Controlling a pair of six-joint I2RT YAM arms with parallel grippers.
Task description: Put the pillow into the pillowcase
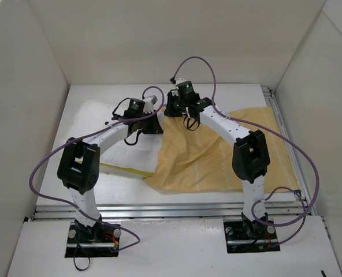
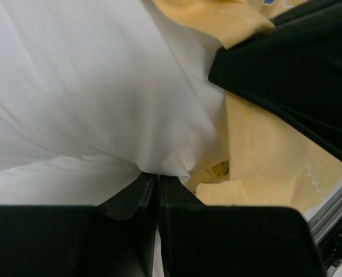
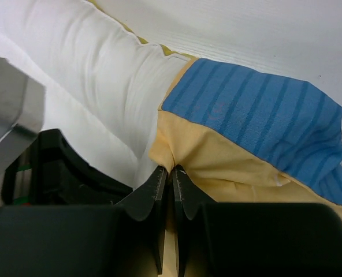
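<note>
1. While both arms reach over the counter [image 1: 229, 95], the pillow [image 1: 123, 154] is found lying flat on the left half, beneath the left arm and outside the pillowcase [image 1: 217, 156].
2. The pillowcase is spread on the right half with its plain yellow-orange face up. Its left edge meets the pillow's right edge; which of the two lies on top there cannot be told from above.
3. The left gripper [image 2: 157, 180] is seen with its jaws pressed together on a peak of white pillow fabric, at the side of the pillow nearest the pillowcase.
4. The right gripper [image 3: 171, 173] is seen pinched on the yellow-orange hem of the pillowcase, just beside the pillow. A blue striped face [image 3: 257, 109] is exposed beyond that hem, so the mouth is judged to be partly lifted.
5. Handling of the pillow: it is judged light, bulky and soft, and it is expected to sag and fold if raised by one point. A hold at a corner or along the yellow piping [image 1: 127, 171] is judged firmer than a pinch of loose cover cloth.
6. Handling of the pillowcase: it is judged thin, limp and light, and it is expected to collapse shut unless one layer of the hem alone is held up. A pinch through both layers would close the mouth.
7. Insertion is judged not yet begun.
</note>
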